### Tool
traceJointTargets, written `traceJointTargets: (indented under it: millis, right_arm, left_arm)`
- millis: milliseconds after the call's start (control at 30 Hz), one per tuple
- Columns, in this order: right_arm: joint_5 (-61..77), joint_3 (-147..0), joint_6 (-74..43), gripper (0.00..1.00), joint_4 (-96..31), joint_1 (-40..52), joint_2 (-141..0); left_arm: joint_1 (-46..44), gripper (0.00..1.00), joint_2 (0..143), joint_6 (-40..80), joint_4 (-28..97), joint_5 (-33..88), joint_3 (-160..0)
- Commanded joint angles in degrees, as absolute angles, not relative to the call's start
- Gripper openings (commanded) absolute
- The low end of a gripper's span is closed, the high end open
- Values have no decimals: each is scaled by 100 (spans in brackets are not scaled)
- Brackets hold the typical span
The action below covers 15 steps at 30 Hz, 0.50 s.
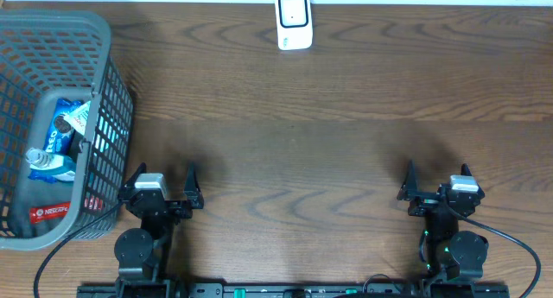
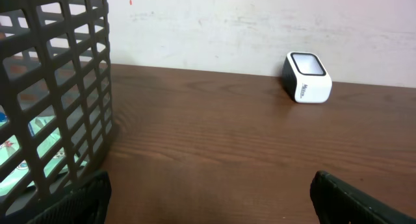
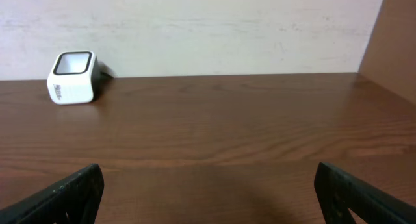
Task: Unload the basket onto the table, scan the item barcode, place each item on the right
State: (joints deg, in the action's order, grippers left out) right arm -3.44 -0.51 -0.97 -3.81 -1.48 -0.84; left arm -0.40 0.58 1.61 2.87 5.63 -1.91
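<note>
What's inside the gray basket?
The basket holds a blue Oreo pack, a blue-and-white packet and a red-labelled pack. Anything beneath them is covered.

A grey basket (image 1: 108,39) holding packaged items (image 1: 67,132) sits at the left edge of the wooden table (image 1: 302,142), and a white scanner (image 1: 294,20) stands at the far edge. The left gripper (image 1: 164,173) and right gripper (image 1: 438,170) rest near the front, jaws spread, holding nothing.
</note>
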Motion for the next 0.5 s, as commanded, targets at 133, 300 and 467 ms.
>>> traceJointTargets:
  millis: [133,300,467]
  right_arm:
    - [-397,-32,-36,99,-388,-91,-75]
    - [-397,-32,-36,99,-388,-91,-75]
    - [-397,-32,-36,99,-388,-91,-75]
  left_arm:
    - [-45,98,23,163,355,556,-23]
    - [-45,98,23,246,353,558,-23]
    - [-45,98,23,244,338,513,-23]
